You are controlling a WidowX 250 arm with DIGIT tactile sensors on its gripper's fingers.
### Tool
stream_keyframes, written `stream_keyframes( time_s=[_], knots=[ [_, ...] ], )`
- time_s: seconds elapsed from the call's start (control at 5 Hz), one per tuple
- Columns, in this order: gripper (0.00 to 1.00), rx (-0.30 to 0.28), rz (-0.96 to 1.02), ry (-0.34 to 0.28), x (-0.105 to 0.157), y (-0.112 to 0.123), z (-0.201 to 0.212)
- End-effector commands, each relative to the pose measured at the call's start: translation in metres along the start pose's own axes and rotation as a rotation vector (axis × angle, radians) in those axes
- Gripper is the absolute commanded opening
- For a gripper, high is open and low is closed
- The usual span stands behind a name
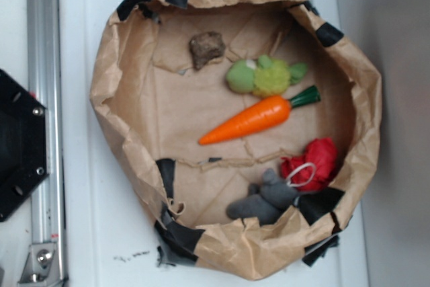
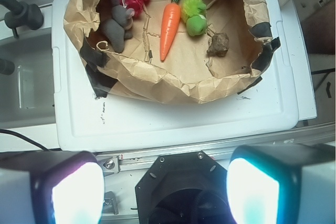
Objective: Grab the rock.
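The rock (image 1: 206, 48) is a small lumpy grey-brown stone lying alone at the back left of the floor of a brown paper basin (image 1: 114, 65). It also shows in the wrist view (image 2: 218, 44), at the right of the basin. My gripper (image 2: 165, 192) does not show in the exterior view. In the wrist view its two pale fingertips (image 2: 77, 195) stand wide apart at the bottom edge, open and empty, high above the robot's black base and well short of the basin.
Also in the basin are an orange carrot (image 1: 252, 119), a green plush toy (image 1: 263, 76), a red plush toy (image 1: 314, 161) and a grey plush toy (image 1: 263, 199). The basin sits on a white lid (image 2: 173, 119). A metal rail (image 1: 46, 119) and black base (image 1: 17, 146) lie left.
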State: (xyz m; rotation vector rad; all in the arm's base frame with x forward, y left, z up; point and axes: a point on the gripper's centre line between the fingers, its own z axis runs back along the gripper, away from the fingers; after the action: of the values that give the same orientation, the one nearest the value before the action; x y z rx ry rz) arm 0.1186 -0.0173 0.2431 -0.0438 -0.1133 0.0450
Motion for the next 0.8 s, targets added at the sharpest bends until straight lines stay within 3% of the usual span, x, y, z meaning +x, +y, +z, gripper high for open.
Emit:
stream_keyframes(
  time_s=[0.0,0.2,0.4,0.6],
  knots=[
    [1.00,0.000,0.000,0.000,0.000,0.000,0.000],
    [1.00,0.115,-0.266,0.074,0.046,0.024,-0.045],
    [1.00,0.180,-0.522,0.083,0.088,0.028,-0.077],
    [1.00,0.118,-0.615,0.047,0.107,0.034,-0.098]
  ],
)
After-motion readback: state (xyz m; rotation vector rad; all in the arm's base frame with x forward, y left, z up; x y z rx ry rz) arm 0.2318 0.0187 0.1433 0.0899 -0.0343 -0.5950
